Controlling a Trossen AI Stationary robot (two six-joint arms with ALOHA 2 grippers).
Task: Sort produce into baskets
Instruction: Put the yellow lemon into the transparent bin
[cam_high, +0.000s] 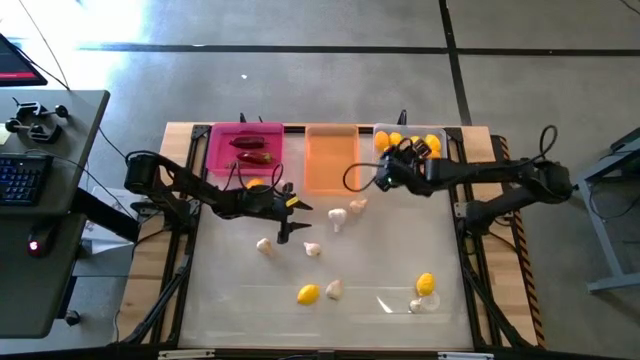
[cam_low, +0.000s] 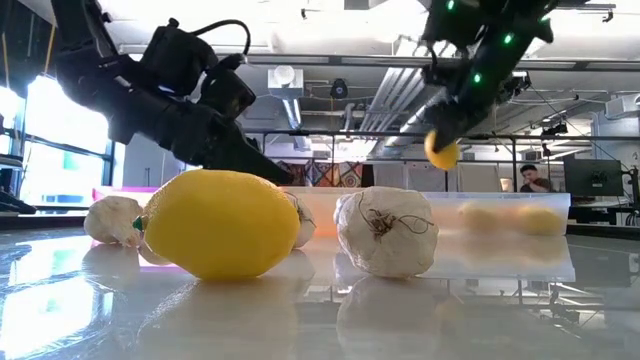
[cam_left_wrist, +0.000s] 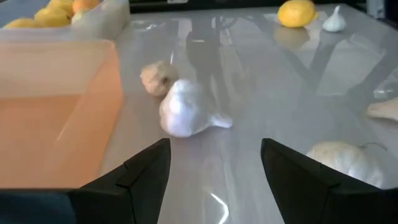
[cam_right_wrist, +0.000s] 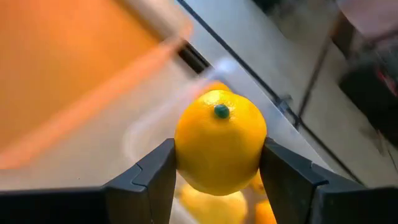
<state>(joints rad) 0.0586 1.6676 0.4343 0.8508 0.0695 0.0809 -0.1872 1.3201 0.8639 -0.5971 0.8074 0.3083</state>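
Observation:
My right gripper (cam_right_wrist: 216, 168) is shut on a yellow lemon (cam_right_wrist: 221, 140) and holds it in the air over the clear basket (cam_high: 436, 133), which has several lemons (cam_high: 392, 140) in it. The held lemon also shows in the low view (cam_low: 442, 152). My left gripper (cam_left_wrist: 214, 168) is open and empty, low over the table's middle (cam_high: 288, 208), with two garlic bulbs (cam_left_wrist: 185, 115) lying ahead of it. The pink basket (cam_high: 222, 160) holds dark red chili peppers (cam_high: 254, 150). The orange basket (cam_high: 331, 160) stands between the other two. My right gripper pinches the lemon's two opposite sides (cam_right_wrist: 183, 149) between its two fingers. The fingers slant down from above. The lemon's green stem end (cam_right_wrist: 221, 112) faces back toward the wrist. The lemon is lifted clear, above the lemons in the clear basket.
Garlic bulbs (cam_high: 337, 214) (cam_high: 264, 244) (cam_high: 312, 249) (cam_high: 333, 289) and two lemons (cam_high: 308, 294) (cam_high: 425, 284) lie scattered on the white table. A clear plastic scrap (cam_high: 415, 303) lies near the front right. A lemon (cam_high: 255, 184) shows beside my left arm.

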